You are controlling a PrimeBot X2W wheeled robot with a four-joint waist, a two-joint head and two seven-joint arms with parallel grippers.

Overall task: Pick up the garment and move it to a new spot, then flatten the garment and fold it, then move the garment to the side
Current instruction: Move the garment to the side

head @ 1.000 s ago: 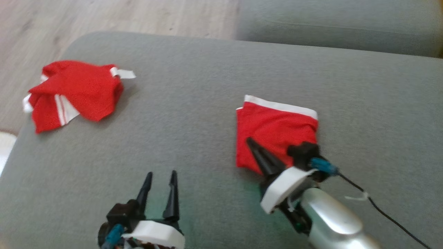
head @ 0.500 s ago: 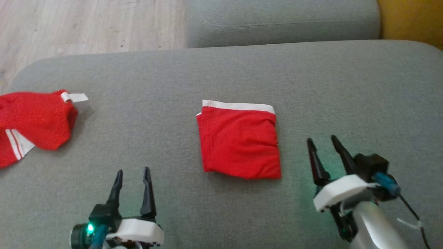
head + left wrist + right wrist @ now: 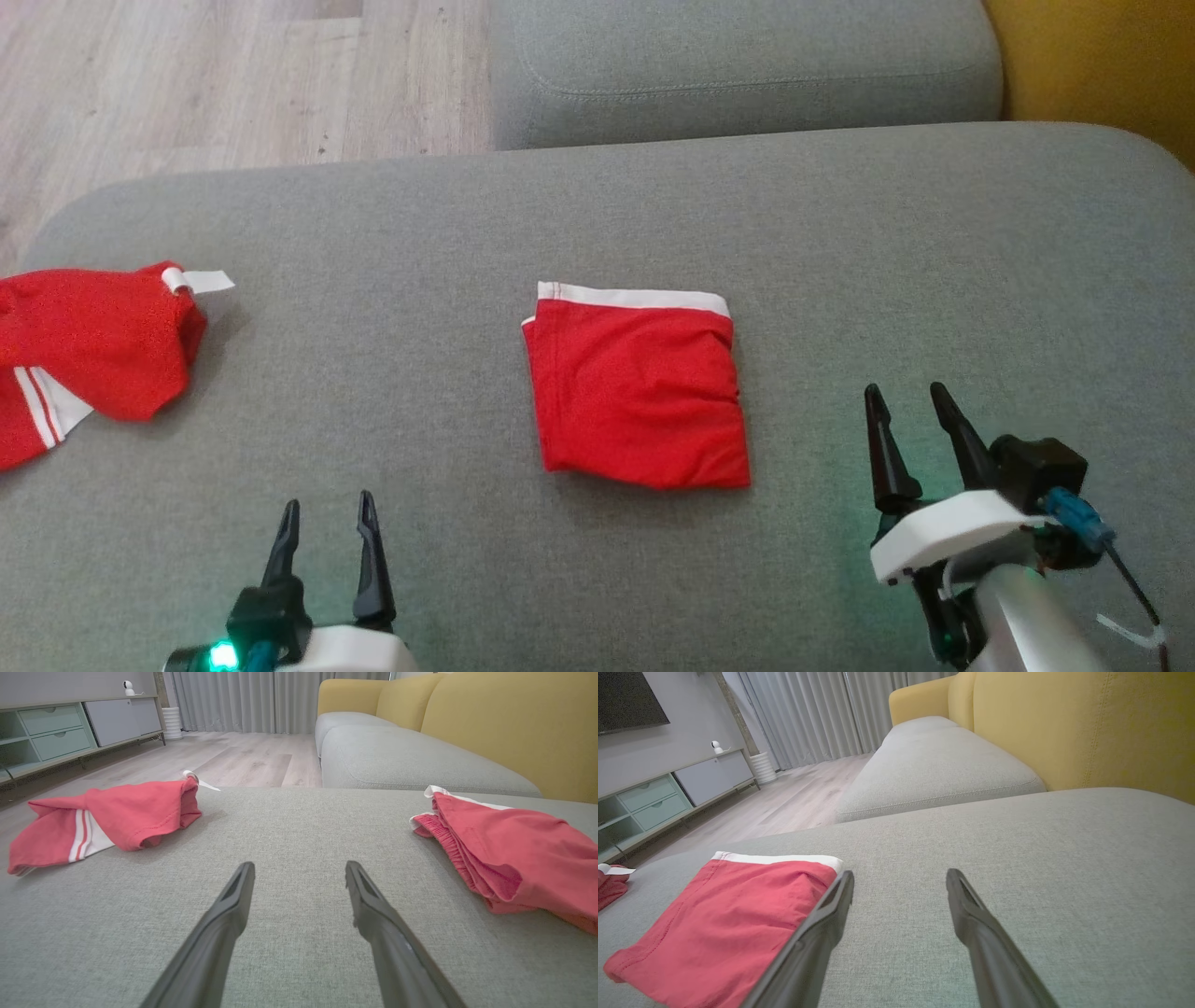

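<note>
Grey sofa cushion [image 3: 840,233]: work surface; pale wood floor [image 3: 233,84] beyond, yellow backrest [image 3: 1092,65] far right
Crumpled red garment [image 3: 89,345], white stripes: left edge, partly cut off
Folded red garment [image 3: 639,401], white waistband: cushion centre, lying free
Right gripper [image 3: 904,389]: fingers spread, empty, near its right side
Left gripper [image 3: 328,500]: spread, empty

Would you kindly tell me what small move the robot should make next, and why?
Probably bring the open right gripper left to the right edge of the folded red white-banded garment, to move or tidy it: it already lies flat, clear of the gripper.
</note>
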